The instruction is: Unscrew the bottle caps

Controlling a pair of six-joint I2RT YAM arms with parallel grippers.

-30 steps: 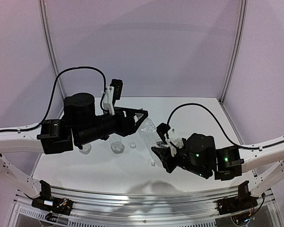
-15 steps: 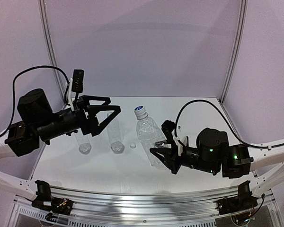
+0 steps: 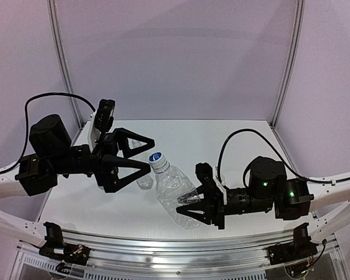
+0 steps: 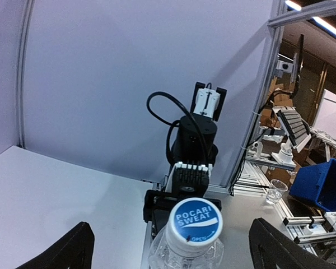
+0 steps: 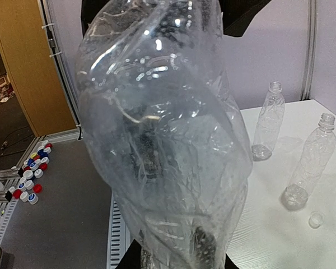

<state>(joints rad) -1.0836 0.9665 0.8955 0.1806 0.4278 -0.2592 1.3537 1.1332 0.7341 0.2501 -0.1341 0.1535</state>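
Black left gripper (image 3: 150, 155) is spread wide and holds nothing. Its two fingers (image 4: 73, 249) sit either side of the bottle neck, clear of it on both sides. In the left wrist view the blue-topped white screw cap (image 4: 197, 220) is centred between the fingers, low in frame, with "POCARI SWEAT" readable on top. From the top camera the cap (image 3: 157, 157) is right at the fingertips. I can't tell whether it is between them or just off the ends.

That cap is screwed on the clear crinkled plastic bottle (image 3: 172, 189). The bottle is off the white table (image 3: 233, 140) and tilted, with its neck up and to the left towards the left gripper and its base down and to the right.

Black right gripper (image 3: 191, 207) is clamped on the lower body of that bottle, fingers on opposite sides of it. In the right wrist view the bottle (image 5: 162, 140) fills most of the frame. Only dark finger edges show at the bottom.

Two more clear uncapped plastic bottles stand upright on the table, well apart from the right gripper: one further back (image 5: 267, 126), one nearer (image 5: 309, 168). Both necks are open. From the top camera the base of one (image 3: 144, 182) shows just below the left gripper's lower finger, and its upper part between the fingers.

Small loose translucent cap (image 5: 315, 220) lies flat on the table just beside the nearer uncapped bottle, not touching it.

Pile of coloured bottle caps (image 5: 31, 179) lies on the grey floor beyond the table edge.
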